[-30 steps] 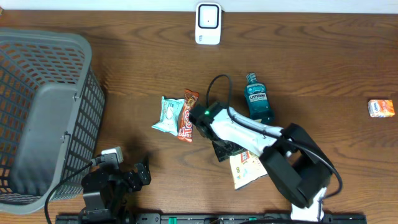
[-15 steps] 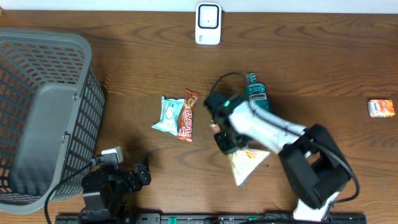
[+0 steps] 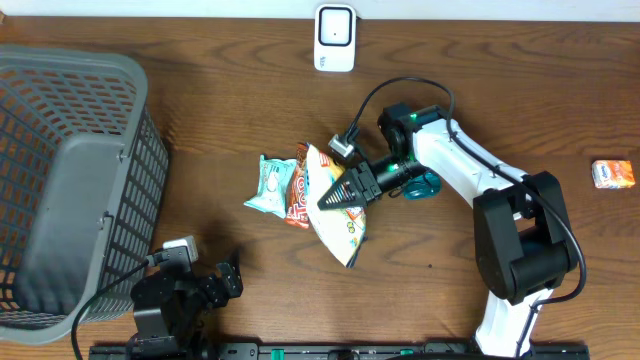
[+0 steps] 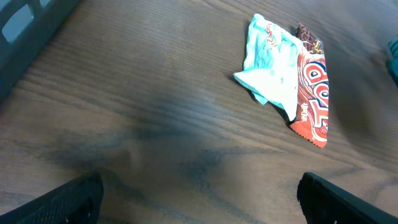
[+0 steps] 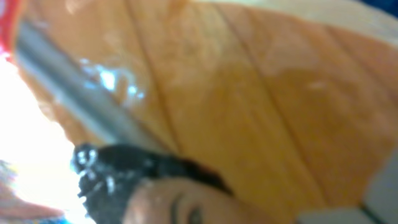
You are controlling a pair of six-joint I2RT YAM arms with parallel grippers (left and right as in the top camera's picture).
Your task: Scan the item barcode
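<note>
My right tool point(image 3: 342, 193) is pinched onto the snack pouch point(image 3: 340, 225), a flat, crinkly bag of cream film with coloured print. It hangs tilted from its upper edge near the middle of the worktop point(image 3: 500, 90). (In my right wrist view it is only a blur of glossy orange film and a silvery seam.) From overhead its top corner covers part of the red candy bar point(image 3: 298, 203), a slim shiny wrapper touching a mint-green packet point(image 3: 267, 186) with crimped ends. A teal mouthwash bottle point(image 3: 428, 184) of hard clear plastic is mostly hidden behind my right arm.

The white scanner point(image 3: 334, 38), smooth and rounded, sits at the far edge, well apart from the pouch, with bare dark woodgrain between them. A grey plastic lattice basket point(image 3: 100, 110) fills the left side. A small orange packet point(image 3: 612, 173) lies near the right edge. My left tool point(image 4: 199, 205) is spread wide over bare wood at the near edge.
</note>
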